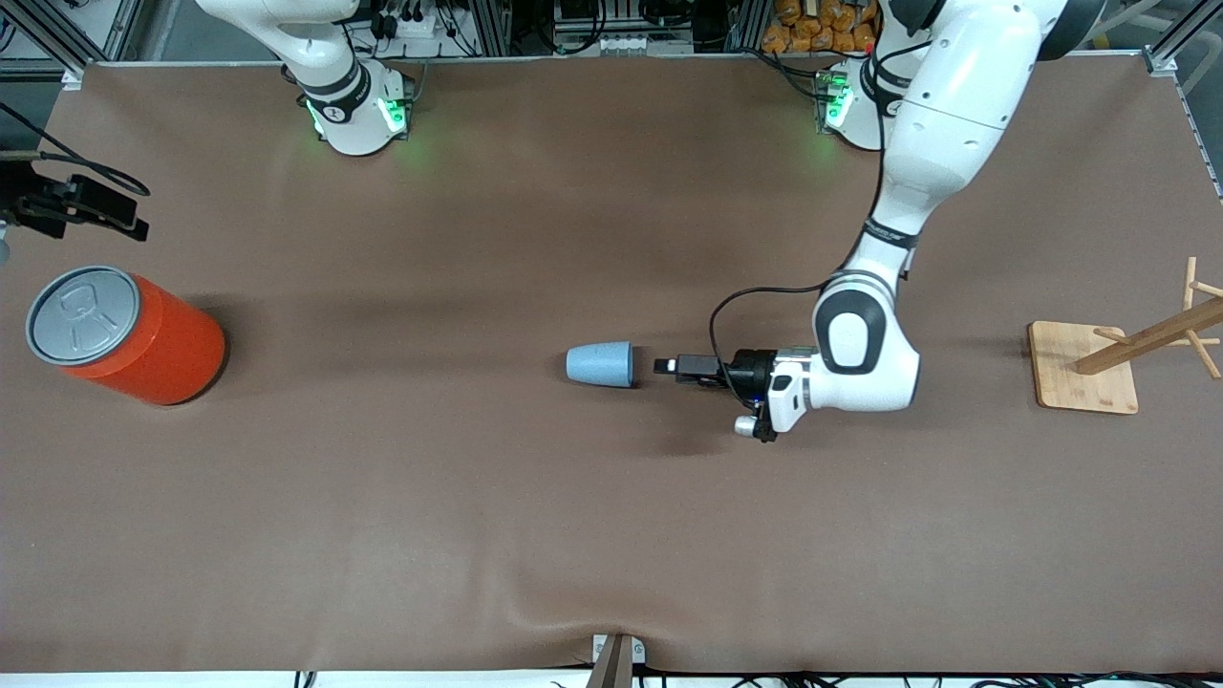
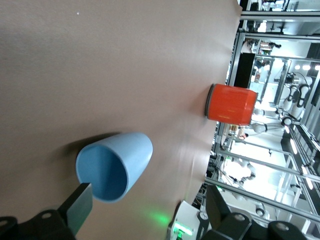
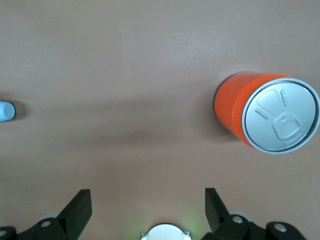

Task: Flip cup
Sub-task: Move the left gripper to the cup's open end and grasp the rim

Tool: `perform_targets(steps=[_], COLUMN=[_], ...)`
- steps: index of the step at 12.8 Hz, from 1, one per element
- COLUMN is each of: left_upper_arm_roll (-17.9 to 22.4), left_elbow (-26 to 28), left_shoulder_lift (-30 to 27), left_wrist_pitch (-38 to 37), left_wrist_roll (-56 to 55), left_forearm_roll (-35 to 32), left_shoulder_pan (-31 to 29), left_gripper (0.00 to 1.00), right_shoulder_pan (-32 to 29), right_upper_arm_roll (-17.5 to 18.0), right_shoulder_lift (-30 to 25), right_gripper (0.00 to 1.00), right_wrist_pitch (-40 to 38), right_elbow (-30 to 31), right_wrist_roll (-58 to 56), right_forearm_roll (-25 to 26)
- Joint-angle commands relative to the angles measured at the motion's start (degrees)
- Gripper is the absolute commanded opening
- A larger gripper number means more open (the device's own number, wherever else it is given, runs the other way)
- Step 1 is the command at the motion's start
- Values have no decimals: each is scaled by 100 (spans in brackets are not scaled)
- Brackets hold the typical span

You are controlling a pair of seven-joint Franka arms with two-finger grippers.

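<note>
Light-blue matte plastic: the cup (image 1: 600,364) lies on its side mid-table, mouth toward the left arm's end. We judge it light, rigid, prone to rolling; the rim wall looks best to pinch. The left gripper (image 1: 663,366) sits just beside the mouth, jaws apart, empty. The right gripper (image 3: 145,207) waits above the orange can (image 1: 129,334), jaws apart. A wooden rack (image 1: 1132,354) stands well apart.

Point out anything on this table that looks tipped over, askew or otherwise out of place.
The small light-blue tapered plastic cup lies on its side at mid-table, its open mouth facing the open left gripper level with it. The big orange can with a grey pull-tab lid stands upright, below the open right gripper. The wooden rack looks normal.
</note>
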State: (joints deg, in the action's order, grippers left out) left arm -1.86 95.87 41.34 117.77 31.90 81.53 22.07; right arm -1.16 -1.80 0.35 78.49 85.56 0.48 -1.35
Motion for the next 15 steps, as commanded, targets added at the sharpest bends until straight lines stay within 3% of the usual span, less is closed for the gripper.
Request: perform_targets(steps=[1,15], left_upper_arm_roll=[36,19], left_elbow=[-243,-262], left_shoulder_lift=[242,524], left_wrist_pitch=[500,527], left_wrist_roll=[80,650], left_forearm_roll=[538,961], left_shoulder_pan=[490,667], left_gripper=[100,100], right_shoulder_pan=[-51,-59], right_upper_arm_roll=[31,40], right_shoulder_lift=[0,132], right_gripper=[100,100], right_wrist_pitch=[-124,359], right_elbow=[-127,-251], right_wrist_roll=[-56,-74], right_forearm_roll=[-102,-5])
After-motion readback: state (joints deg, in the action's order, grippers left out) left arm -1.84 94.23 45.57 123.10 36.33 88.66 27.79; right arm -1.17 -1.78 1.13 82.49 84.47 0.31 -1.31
